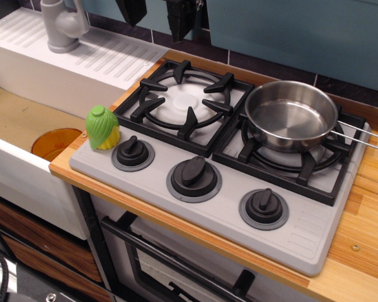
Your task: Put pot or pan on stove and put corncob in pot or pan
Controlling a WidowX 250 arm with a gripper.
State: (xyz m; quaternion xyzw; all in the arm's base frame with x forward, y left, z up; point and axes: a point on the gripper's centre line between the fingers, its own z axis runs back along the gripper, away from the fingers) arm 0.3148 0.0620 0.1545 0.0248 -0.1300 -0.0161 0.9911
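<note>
Steel round low-sided pan (291,115) already sits on the grey cooktop's (302,236) right burner; green-husked toy corncob (103,128) waits at its left corner. Gripper (156,11) overhead, seemingly parted.

Shiny steel pan (291,115); wooden counter (365,220)

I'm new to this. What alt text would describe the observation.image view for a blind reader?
A shiny steel pan sits empty on the right burner of a grey toy stove. A green toy corncob stands at the stove's front-left corner, and the gripper hangs at the top edge.
</note>
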